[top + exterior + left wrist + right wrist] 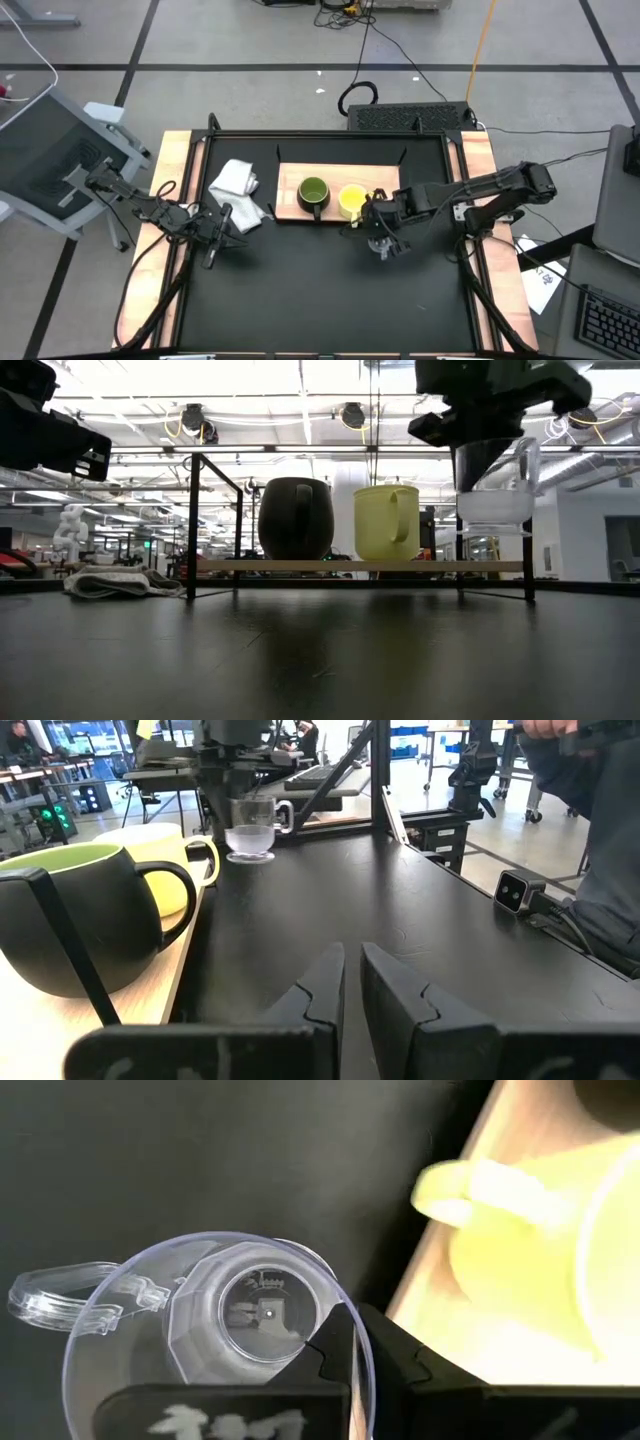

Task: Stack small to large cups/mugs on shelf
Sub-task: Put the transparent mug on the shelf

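Mugs sit side by side on the light-wood shelf (pixel 290 210): the dark green mug (pixel 313 193) at left, the yellow mug (pixel 351 201) beside it. No writing is readable anywhere. The clear glass cup (pixel 492 485), with a handle, hangs above the black worktop (pixel 320 290) just off the shelf's front edge, the right gripper (pixel 352 1342) clamping its rim. The left gripper (pixel 351 982), jaws nearly closed and empty, waits by the white cloth (pixel 236 182). An open workshop lies behind.
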Robot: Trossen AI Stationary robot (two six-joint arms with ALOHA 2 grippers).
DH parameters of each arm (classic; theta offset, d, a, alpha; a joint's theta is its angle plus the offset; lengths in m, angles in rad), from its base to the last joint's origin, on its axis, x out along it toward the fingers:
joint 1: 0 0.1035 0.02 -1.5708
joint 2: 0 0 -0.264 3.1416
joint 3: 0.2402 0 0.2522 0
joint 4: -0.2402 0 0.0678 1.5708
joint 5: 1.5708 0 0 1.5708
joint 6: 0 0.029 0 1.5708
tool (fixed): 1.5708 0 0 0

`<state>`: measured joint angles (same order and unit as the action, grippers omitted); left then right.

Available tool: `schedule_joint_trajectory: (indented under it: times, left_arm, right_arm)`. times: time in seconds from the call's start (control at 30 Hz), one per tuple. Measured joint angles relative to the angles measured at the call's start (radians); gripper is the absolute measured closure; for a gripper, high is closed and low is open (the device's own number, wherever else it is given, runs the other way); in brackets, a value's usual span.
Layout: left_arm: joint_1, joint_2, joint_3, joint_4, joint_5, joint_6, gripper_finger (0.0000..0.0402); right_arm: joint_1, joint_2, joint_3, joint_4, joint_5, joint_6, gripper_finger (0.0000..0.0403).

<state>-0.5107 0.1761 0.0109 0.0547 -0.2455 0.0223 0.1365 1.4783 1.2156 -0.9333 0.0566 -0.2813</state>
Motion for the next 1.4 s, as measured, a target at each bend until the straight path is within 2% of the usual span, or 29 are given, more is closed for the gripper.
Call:
schedule_joint_trajectory:
  times: [0.47,0.57,0.73,1.4]
  left_arm:
    - [0.000,0.000,0.000,-0.005,-0.014,0.002,0.0362]
    - [0.000,0.000,0.000,-0.006,-0.021,0.018,0.0362]
    - [0.000,0.000,0.000,-0.006,-0.025,0.022,0.0362]
    - [0.000,0.000,0.000,-0.007,-0.026,0.025,0.0362]
  right_arm:
    - [-0.180,-0.129,0.000,0.001,-0.008,-0.161,0.0403]
    - [-0.218,-0.144,0.000,0.001,-0.061,-0.212,0.0403]
    - [-0.258,-0.145,0.000,-0.007,-0.112,-0.276,0.0403]
    - [-0.401,-0.047,0.000,-0.022,-0.111,-0.340,0.0403]
